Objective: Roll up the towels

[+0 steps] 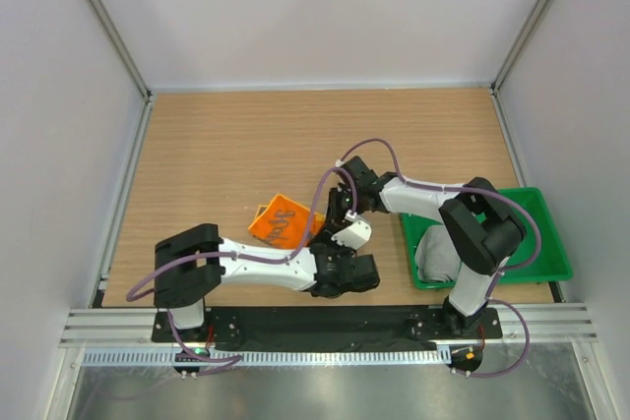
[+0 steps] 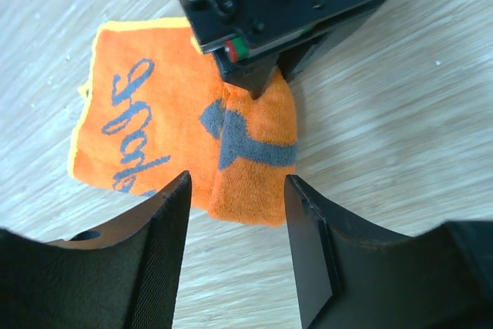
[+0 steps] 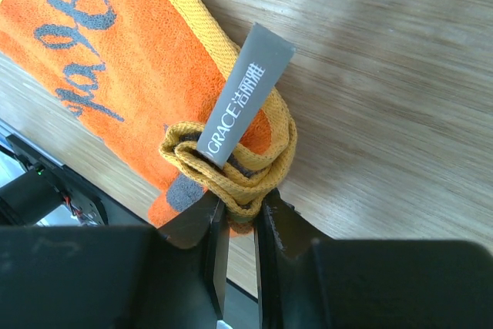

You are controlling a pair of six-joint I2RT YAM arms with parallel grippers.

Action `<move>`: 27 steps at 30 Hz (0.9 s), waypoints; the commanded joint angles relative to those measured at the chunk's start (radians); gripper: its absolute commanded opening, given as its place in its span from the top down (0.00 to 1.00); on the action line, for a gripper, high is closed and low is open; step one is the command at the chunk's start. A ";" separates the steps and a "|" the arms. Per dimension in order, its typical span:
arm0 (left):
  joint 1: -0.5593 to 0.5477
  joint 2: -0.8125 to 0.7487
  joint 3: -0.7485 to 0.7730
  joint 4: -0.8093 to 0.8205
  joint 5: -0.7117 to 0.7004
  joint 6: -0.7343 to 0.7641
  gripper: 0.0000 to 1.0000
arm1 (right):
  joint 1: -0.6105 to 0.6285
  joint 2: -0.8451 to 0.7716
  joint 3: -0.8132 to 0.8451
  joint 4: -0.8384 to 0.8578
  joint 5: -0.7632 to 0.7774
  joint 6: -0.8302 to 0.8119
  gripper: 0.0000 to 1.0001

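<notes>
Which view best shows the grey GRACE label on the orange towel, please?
Right wrist: the grey label is readable at the bunched corner of the orange towel. Left wrist shows only its print; overhead, the label cannot be made out.

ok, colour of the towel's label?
Grey label with white lettering; right wrist view shows it best.

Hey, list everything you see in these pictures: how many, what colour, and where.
orange towel: one, orange with grey print and yellow edges, mid-table, one end bunched
label: one, grey, on that towel's edge
grey towel: one, light grey, in the tray
tray: one, green, table's right side
table: one, wood-brown
left hand: one, black, open over the orange towel
right hand: one, black, pinching the orange towel's yellow edge
</notes>
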 commanded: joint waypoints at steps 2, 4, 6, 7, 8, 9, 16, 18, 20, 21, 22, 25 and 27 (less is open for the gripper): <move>-0.027 0.042 0.042 -0.058 -0.071 -0.036 0.48 | 0.006 0.012 0.048 -0.012 -0.011 -0.018 0.78; -0.027 0.050 0.026 -0.032 -0.052 -0.056 0.50 | 0.006 0.010 0.051 -0.015 -0.014 -0.018 0.78; -0.027 0.046 0.000 -0.003 -0.026 -0.064 0.50 | 0.008 0.006 0.053 -0.022 -0.012 -0.021 0.78; -0.027 0.046 -0.023 0.010 -0.017 -0.073 0.50 | 0.008 0.003 0.053 -0.026 -0.012 -0.023 0.78; -0.027 0.044 -0.037 0.043 -0.009 -0.073 0.50 | 0.008 0.001 0.055 -0.030 -0.012 -0.023 0.78; -0.026 0.044 -0.048 0.062 0.003 -0.073 0.50 | 0.008 0.000 0.055 -0.030 -0.012 -0.028 0.79; -0.003 0.061 -0.128 0.191 0.058 -0.050 0.48 | 0.008 -0.004 0.053 -0.049 -0.012 -0.028 0.79; -0.001 0.056 -0.161 0.249 0.077 -0.036 0.48 | 0.008 -0.004 0.053 -0.047 -0.014 -0.026 0.79; -0.001 0.052 -0.183 0.283 0.112 -0.026 0.48 | 0.006 -0.002 0.056 -0.049 -0.015 -0.026 0.80; -0.001 0.053 -0.194 0.292 0.117 -0.027 0.48 | 0.008 -0.002 0.056 -0.050 -0.015 -0.026 0.80; -0.001 0.056 -0.198 0.301 0.120 -0.029 0.49 | 0.006 -0.002 0.059 -0.052 -0.015 -0.026 0.80; -0.001 0.072 -0.209 0.309 0.124 -0.036 0.58 | 0.008 -0.002 0.062 -0.055 -0.019 -0.028 0.80; -0.001 0.070 -0.218 0.314 0.132 -0.039 0.63 | 0.008 -0.004 0.065 -0.059 -0.017 -0.028 0.80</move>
